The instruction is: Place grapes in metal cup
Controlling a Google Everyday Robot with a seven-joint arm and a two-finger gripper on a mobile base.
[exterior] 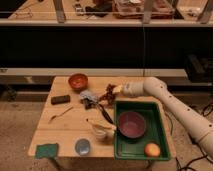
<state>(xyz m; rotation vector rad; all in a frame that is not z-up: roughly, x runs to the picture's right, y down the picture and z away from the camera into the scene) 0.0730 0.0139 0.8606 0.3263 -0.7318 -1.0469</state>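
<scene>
- Nearest the camera, at the front edge of the wooden table (70,135), stands the metal cup (82,146), a short shiny cylinder with its open mouth facing up. A green sponge (46,150) lies just to its left.
- Behind the cup sits a bunch of pale yellow bananas. To its right is a green tray (155,131) holding a purple bowl (131,124) and a round orange fruit (152,149).
- Farther back, near the middle of the table, lie the grapes (108,94), a dark reddish knobbly cluster just beyond the tray's far left corner. I cannot make out the stem, so I cannot tell which way the bunch's long axis runs.
- My gripper (114,90) is right at the grapes, reaching in from the right on my pale arm. I cannot tell whether it has hold of them.
- I judge the bunch light, soft and easily bruised, with loose berries that may drop. A gentle hold on the stem or the top of the cluster seems safest.
- The cup is well apart from the grapes, toward the front left.
- At the far edge sits an orange bowl (78,80).
</scene>
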